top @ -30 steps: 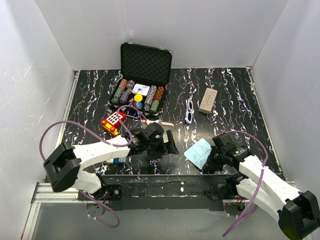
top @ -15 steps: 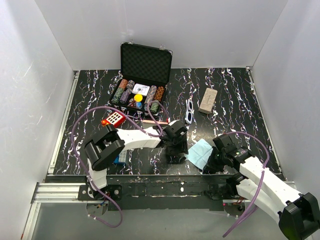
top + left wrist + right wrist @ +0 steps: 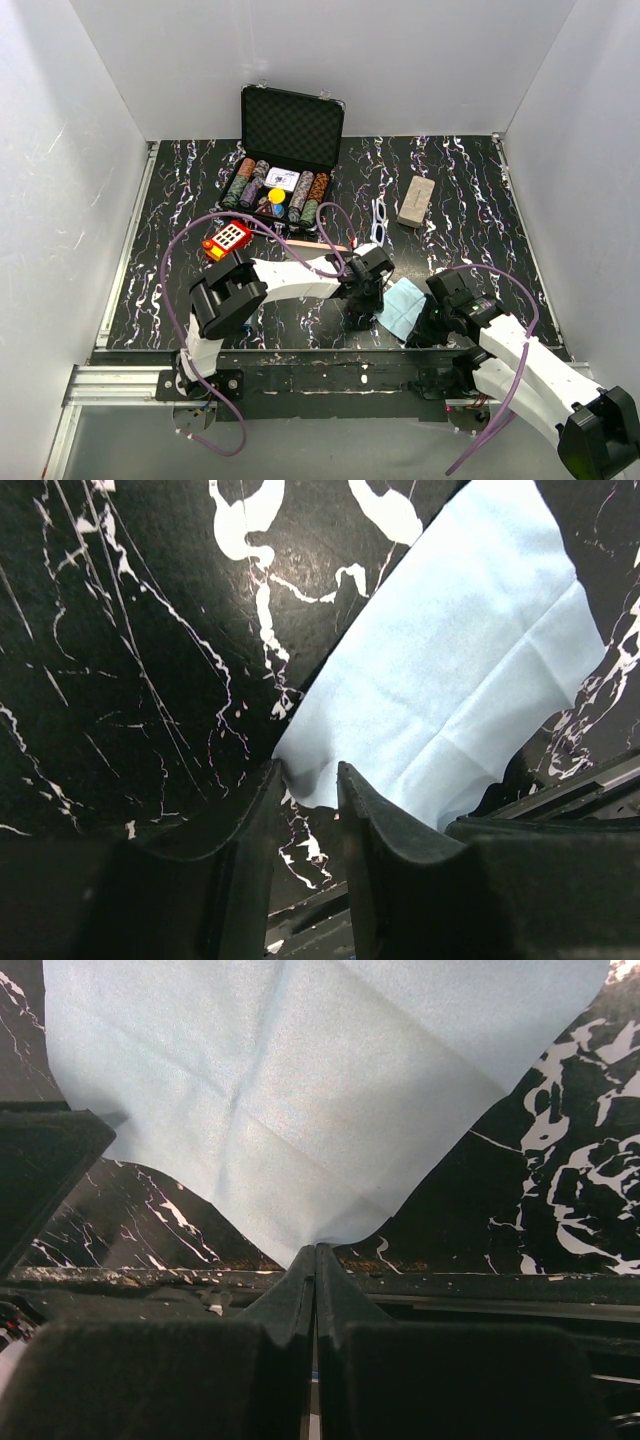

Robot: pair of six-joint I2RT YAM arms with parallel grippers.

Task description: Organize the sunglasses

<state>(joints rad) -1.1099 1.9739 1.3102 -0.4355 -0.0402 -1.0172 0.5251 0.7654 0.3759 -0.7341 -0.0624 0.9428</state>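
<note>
The white-framed sunglasses (image 3: 380, 222) lie unfolded on the black table, right of centre and just behind my left gripper. A light blue cloth (image 3: 402, 302) lies near the front edge. My right gripper (image 3: 425, 325) is shut on its near corner, and the pinched cloth (image 3: 300, 1090) fans out beyond the fingertips (image 3: 316, 1248). My left gripper (image 3: 362, 305) is at the cloth's left corner. Its jaws stand a narrow gap apart (image 3: 310, 777), with that corner of the cloth (image 3: 450, 680) lying between the tips.
A grey-brown case (image 3: 415, 202) lies right of the sunglasses. A pink case (image 3: 322, 243) lies behind the left arm. An open black box of poker chips (image 3: 280, 185) stands at the back, with a red toy (image 3: 227, 240) left of centre. The table's front rail (image 3: 330, 365) runs just below the cloth.
The left arm has swung right from the table's middle to the cloth's left corner. Its jaws have narrowed from wide open. The right gripper has stayed shut on the cloth.
</note>
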